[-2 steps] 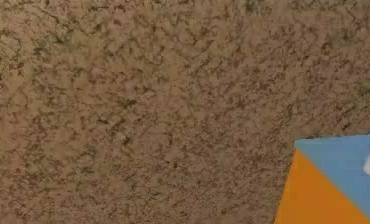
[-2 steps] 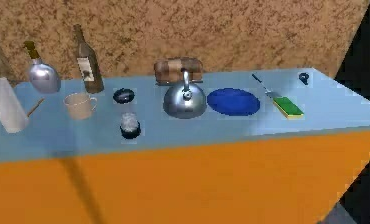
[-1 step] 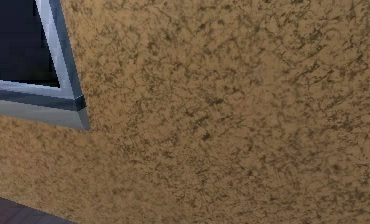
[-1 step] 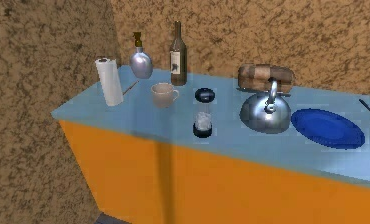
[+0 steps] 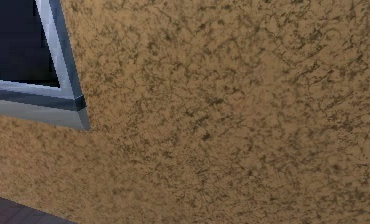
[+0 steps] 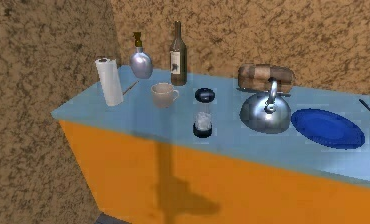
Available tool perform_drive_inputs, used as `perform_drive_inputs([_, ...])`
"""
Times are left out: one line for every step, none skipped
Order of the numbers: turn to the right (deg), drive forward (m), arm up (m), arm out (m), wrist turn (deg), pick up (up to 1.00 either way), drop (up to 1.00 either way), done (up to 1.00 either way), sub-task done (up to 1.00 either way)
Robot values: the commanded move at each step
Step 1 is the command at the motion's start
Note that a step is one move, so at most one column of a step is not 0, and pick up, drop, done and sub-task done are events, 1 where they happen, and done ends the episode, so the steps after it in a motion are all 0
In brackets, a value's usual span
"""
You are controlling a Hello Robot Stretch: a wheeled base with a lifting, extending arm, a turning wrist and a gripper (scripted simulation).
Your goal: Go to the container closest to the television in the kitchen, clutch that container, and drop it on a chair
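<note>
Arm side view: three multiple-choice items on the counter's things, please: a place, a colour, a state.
1. Where is the round blue plate? A) right of the shiny metal kettle in the picture B) on the floor C) on a shelf
2. The blue-topped counter has a front that is: A) white B) orange C) green
3. The white paper towel roll is: A) lying flat B) upright C) hung up
1 A, it lies beside the kettle; 2 B, the panel is orange; 3 B, it stands on end.

The label (image 6: 178,69) on the brown bottle (image 6: 177,40) cannot be read.
</note>
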Motion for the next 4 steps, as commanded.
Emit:
perform_drive_inputs([0.0,0.0,0.38,0.0,0.0,0.0,0.0,0.0,0.0])
perform_drive_inputs([0.0,0.0,0.0,0.46,0.0,0.0,0.0,0.0,0.0])
perform_drive_inputs([0.0,0.0,0.0,0.0,45.0,0.0,0.0,0.0,0.0])
perform_drive_inputs([0.0,0.0,0.0,0.0,45.0,0.0,0.0,0.0,0.0])
